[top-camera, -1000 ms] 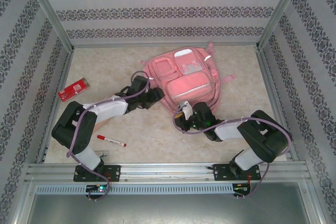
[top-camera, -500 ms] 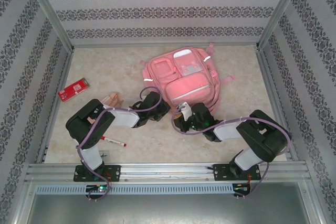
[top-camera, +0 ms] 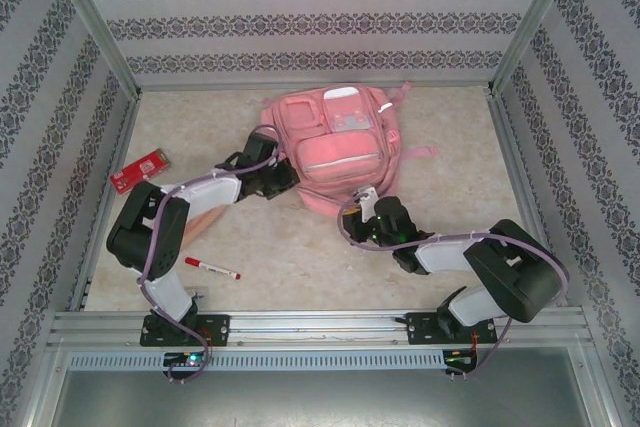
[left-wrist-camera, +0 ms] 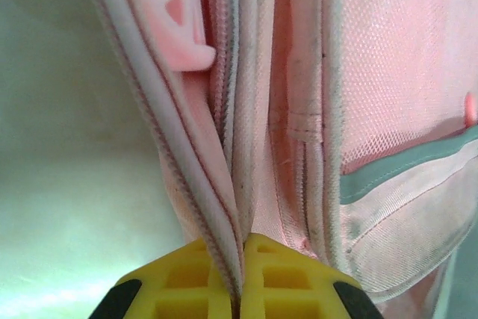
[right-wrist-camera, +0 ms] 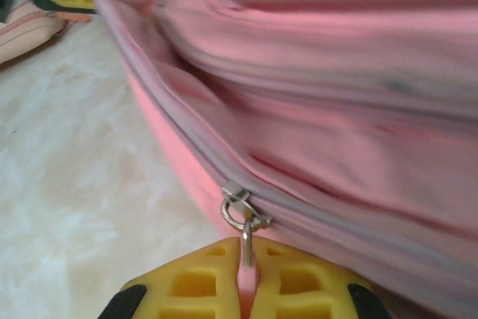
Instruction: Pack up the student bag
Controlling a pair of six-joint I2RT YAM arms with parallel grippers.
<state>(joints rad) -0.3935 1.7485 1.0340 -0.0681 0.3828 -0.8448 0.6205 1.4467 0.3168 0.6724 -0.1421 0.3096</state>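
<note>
Clearly soft and floppy, the bag (top-camera: 335, 142) lies flat on the bench (top-camera: 470, 187), at its middle toward the far side. Its fabric looks light and limp, so it will likely sag and slide if pulled from one point; seams, piping and zip tabs offer the firmest hold. The left hand (left-wrist-camera: 240, 278) is closed on a piped edge (left-wrist-camera: 198, 207) at the bag's left side. The right hand (right-wrist-camera: 246, 278) pinches the zip pull (right-wrist-camera: 244, 218) at the near edge. Two such holds should draw the zip line taut.
</note>
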